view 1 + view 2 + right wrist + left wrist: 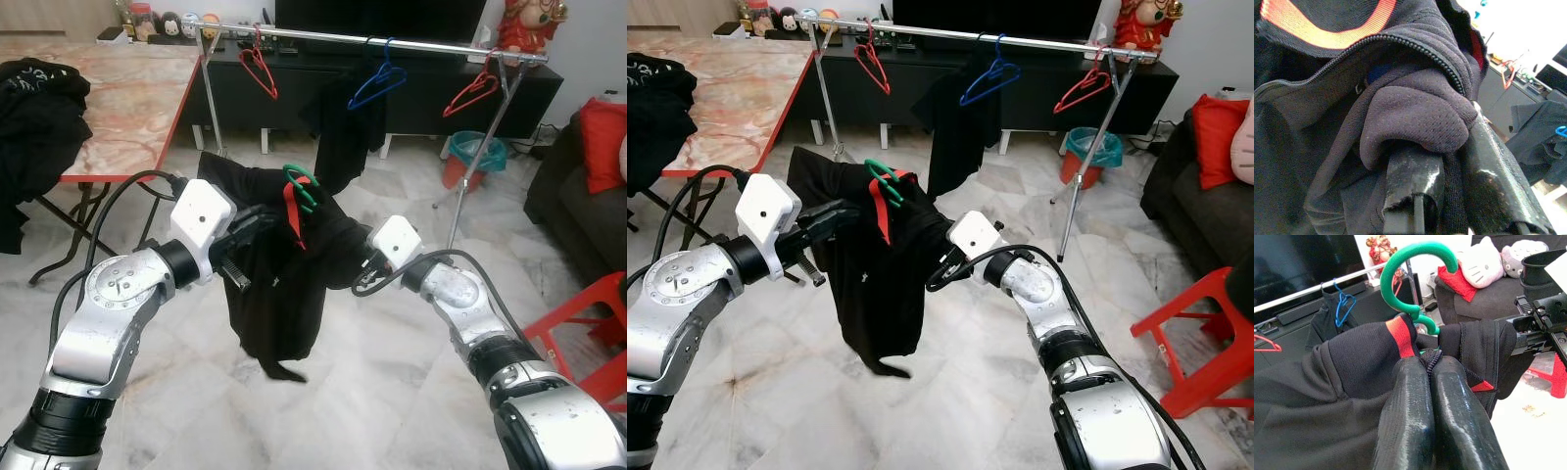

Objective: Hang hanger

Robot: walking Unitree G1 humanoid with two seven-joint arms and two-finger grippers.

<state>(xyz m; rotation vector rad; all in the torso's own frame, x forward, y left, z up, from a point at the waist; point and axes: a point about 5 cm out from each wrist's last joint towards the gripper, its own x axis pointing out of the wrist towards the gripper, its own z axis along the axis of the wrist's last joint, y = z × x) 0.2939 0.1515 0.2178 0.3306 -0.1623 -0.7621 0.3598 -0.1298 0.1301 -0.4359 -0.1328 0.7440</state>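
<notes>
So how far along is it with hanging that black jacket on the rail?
Done: the black jacket sits on the green hanger. In hand: left pincer and right pincer grip it, short of the rail. Left: hooking it on.

Black jacket [884, 284] on green hanger [884, 181] between both grippers.

A home living room: pale marble-look floor tiles [392, 392], a dark sofa with a red cushion [600, 137], a long black TV cabinet [411, 93] under what seems a television, a marble-topped desk [127, 98], and a metal clothes rail [372, 41] carrying plastic hangers.
</notes>
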